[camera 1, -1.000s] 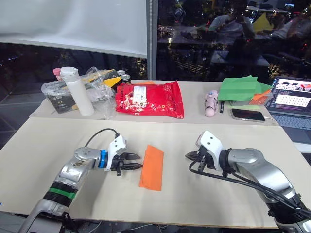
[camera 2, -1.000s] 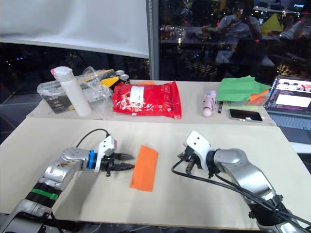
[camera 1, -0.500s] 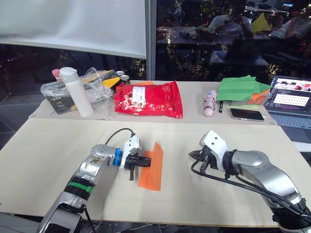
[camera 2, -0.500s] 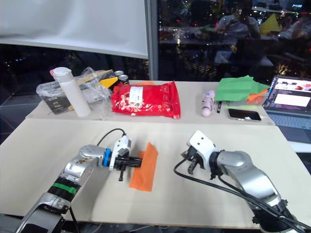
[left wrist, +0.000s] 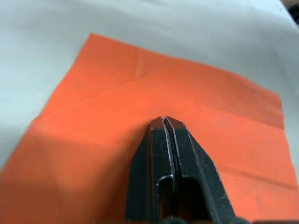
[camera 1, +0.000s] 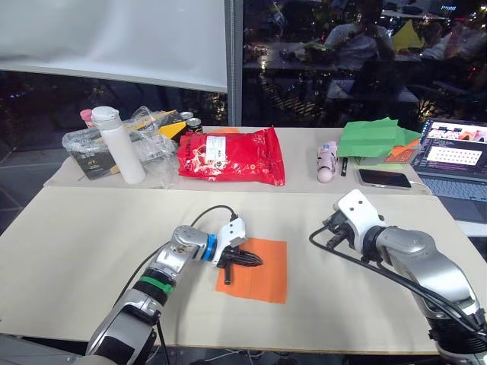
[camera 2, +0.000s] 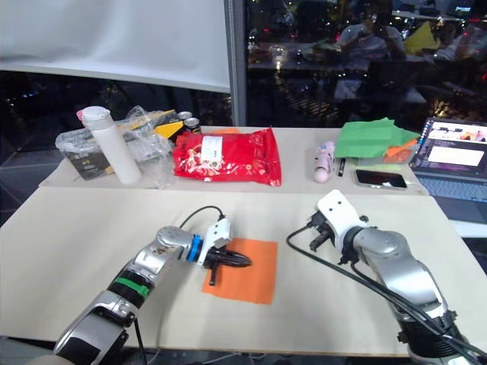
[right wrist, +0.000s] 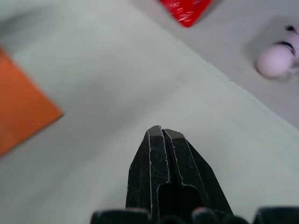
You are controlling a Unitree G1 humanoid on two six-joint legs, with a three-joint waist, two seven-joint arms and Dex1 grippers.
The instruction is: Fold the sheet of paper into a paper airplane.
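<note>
On the near worktop (camera 1: pixel 76 251), centre: sheet of paper (camera 1: pixel 262 270), bright orange, lay opened flat with visible creases. Left pincer (camera 1: pixel 249 259) rested over the sheet's left part, its fingers (left wrist: pixel 168 144) pressed together with nothing between them, tips on the paper surface. Right pincer (camera 1: pixel 329 228) was held over bare worktop to the right of the sheet, apart from it; fingers (right wrist: pixel 161 149) together, gripping nothing.

Far worktop, left to right: white bottle (camera 1: pixel 118 144) standing upright beside a clear plastic bag (camera 1: pixel 144 148) of items; two can tops (camera 1: pixel 192 122) behind; glossy red snack bag (camera 1: pixel 232 156) lying flat; small pink object (camera 1: pixel 327 161) lying on its side; green paper stack (camera 1: pixel 377 139); dark phone (camera 1: pixel 386 178) lying flat near the stack; open laptop (camera 1: pixel 456 160) at the far right edge, screen lit.
</note>
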